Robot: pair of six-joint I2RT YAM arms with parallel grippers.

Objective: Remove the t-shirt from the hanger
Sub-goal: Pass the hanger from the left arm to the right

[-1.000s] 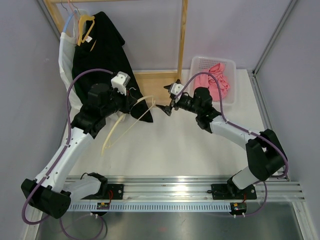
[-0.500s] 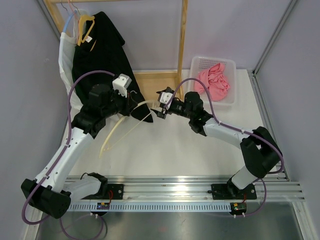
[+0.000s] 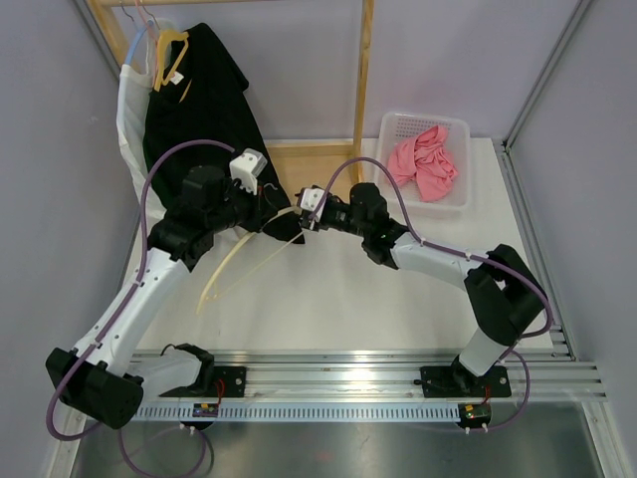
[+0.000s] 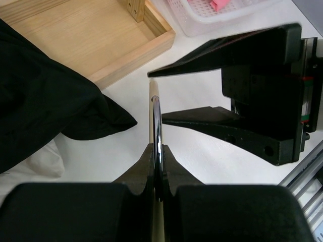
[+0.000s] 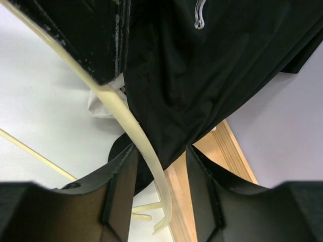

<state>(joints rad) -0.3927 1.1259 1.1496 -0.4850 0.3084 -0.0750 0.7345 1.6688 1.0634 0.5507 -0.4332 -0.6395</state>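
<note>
A bare cream hanger (image 3: 249, 254) hangs over the table, and my left gripper (image 3: 269, 204) is shut on its metal hook (image 4: 157, 126). My right gripper (image 3: 302, 211) has come up against the hanger's upper end. In the right wrist view its jaws stand partly apart around the cream hanger arm (image 5: 146, 161), which lies near one finger with a gap on the other side. A black t-shirt (image 3: 199, 100) hangs on the rack at the back left, just behind both grippers. It fills the background in the right wrist view (image 5: 212, 65).
A white basket (image 3: 393, 124) at the back right holds a pink garment (image 3: 426, 164). The wooden rack's base (image 3: 309, 164) and upright pole (image 3: 364, 70) stand between it and the black cloth. A white garment (image 3: 129, 110) hangs at the far left.
My right gripper has moved left to the hanger's end and its jaws have narrowed around the cream arm. The left gripper has stayed shut on the hook, shifting slightly.
</note>
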